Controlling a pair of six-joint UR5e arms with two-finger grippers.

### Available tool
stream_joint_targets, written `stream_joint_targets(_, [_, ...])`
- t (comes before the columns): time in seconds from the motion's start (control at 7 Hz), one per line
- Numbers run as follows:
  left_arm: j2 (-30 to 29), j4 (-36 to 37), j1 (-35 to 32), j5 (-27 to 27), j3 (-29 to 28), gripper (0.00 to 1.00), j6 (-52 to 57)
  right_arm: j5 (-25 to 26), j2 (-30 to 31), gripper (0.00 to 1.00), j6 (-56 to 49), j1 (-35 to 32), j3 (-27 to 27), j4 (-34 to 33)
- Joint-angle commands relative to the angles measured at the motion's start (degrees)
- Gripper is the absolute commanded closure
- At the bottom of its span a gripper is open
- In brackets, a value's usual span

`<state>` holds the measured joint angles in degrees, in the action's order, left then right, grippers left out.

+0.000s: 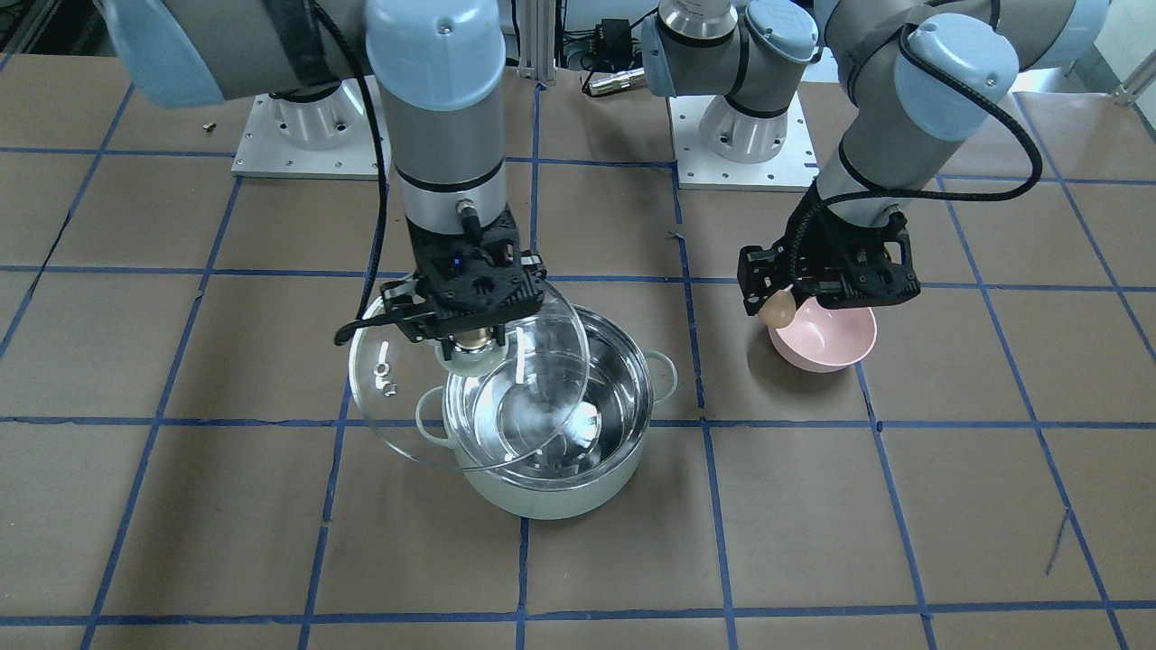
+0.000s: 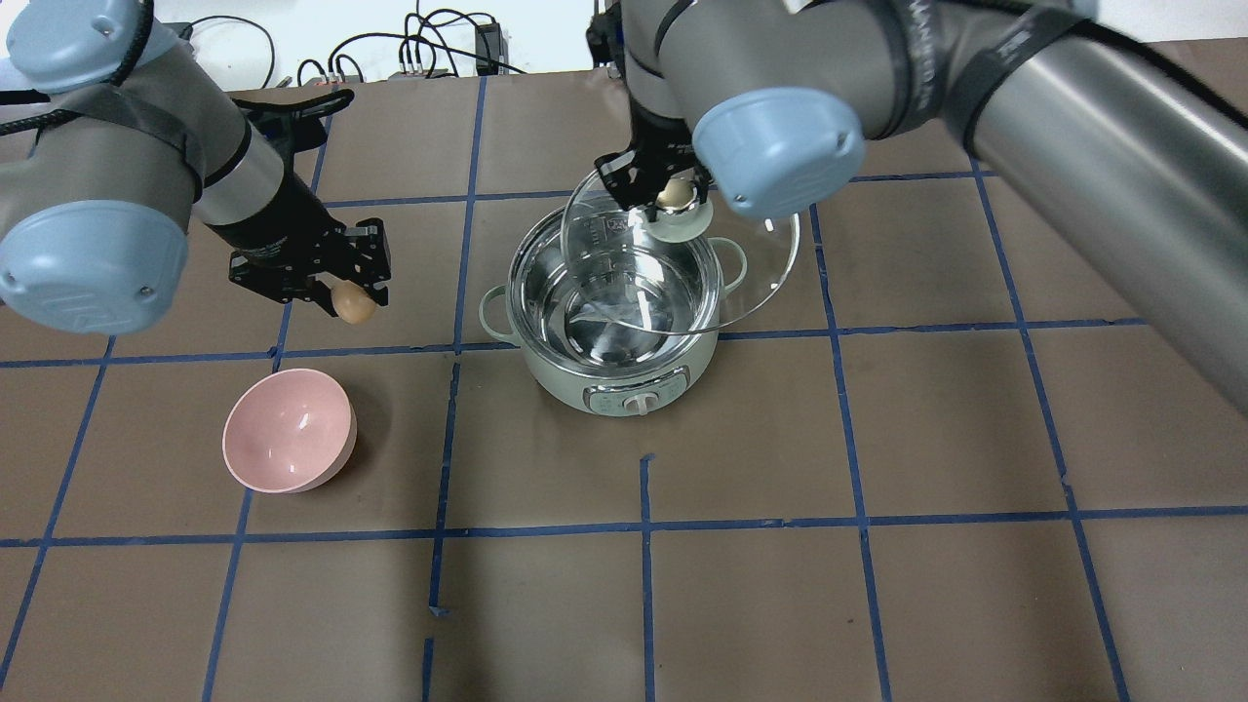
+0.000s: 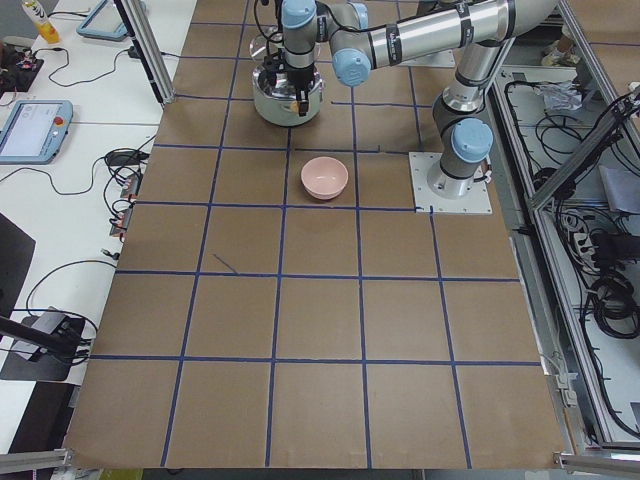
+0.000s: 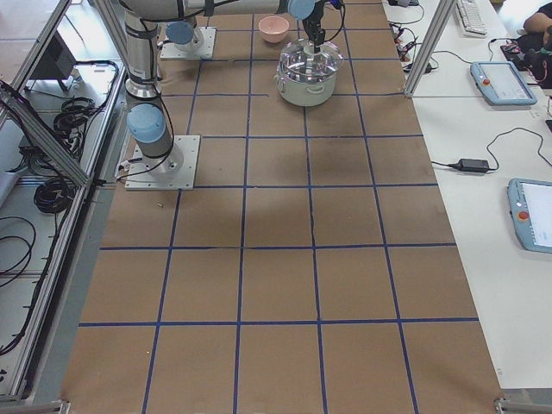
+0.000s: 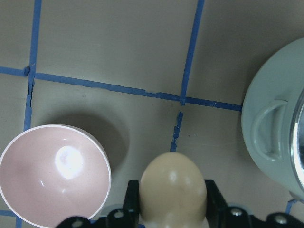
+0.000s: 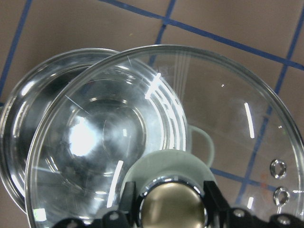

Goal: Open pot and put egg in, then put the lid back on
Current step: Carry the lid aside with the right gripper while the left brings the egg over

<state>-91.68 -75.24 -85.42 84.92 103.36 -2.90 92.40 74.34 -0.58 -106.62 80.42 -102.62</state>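
The mint-green pot (image 2: 604, 375) stands open mid-table, its steel interior empty. My right gripper (image 2: 673, 200) is shut on the knob (image 2: 680, 216) of the glass lid (image 2: 765, 263). It holds the lid tilted above the pot's far-right rim, partly over the opening. In the front view the lid (image 1: 406, 406) hangs off the pot (image 1: 542, 492). My left gripper (image 2: 351, 292) is shut on the tan egg (image 2: 357, 305) and holds it in the air left of the pot. The egg fills the bottom of the left wrist view (image 5: 173, 187).
A pink bowl (image 2: 288, 429) stands empty on the table left of the pot, in front of my left gripper; it also shows in the left wrist view (image 5: 52, 173). Brown table paper with blue tape lines lies all around.
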Motion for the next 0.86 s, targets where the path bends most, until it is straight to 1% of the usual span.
stream_joint_targets(0.0, [-1.56, 3.49, -6.56, -0.02, -1.40, 0.84, -1.22, 0.23, 4.04, 0.97, -0.83, 8.07, -0.88, 10.03])
stream_joint_targets(0.14, [-3.74, 5.17, -9.29, 0.50, -2.80, 0.84, -3.24, 0.23, 5.54, 0.97, -3.87, 10.71, -0.35, 11.73])
stream_joint_targets(0.29, [-6.29, 6.84, -12.37, 0.51, -5.95, 0.84, -5.43, 0.06, 5.81, 0.97, -5.38, 12.82, -0.35, 12.87])
stream_joint_targets(0.43, [-9.19, 7.12, -15.36, 0.95, -8.24, 0.84, -5.63, 0.06, 5.81, 0.96, -7.05, 13.54, -0.96, 13.58])
stream_joint_targets(0.71, [-13.33, 11.84, -17.14, 0.86, -8.53, 0.84, -8.16, 0.23, 5.81, 0.96, -10.31, 15.21, -1.14, 13.59])
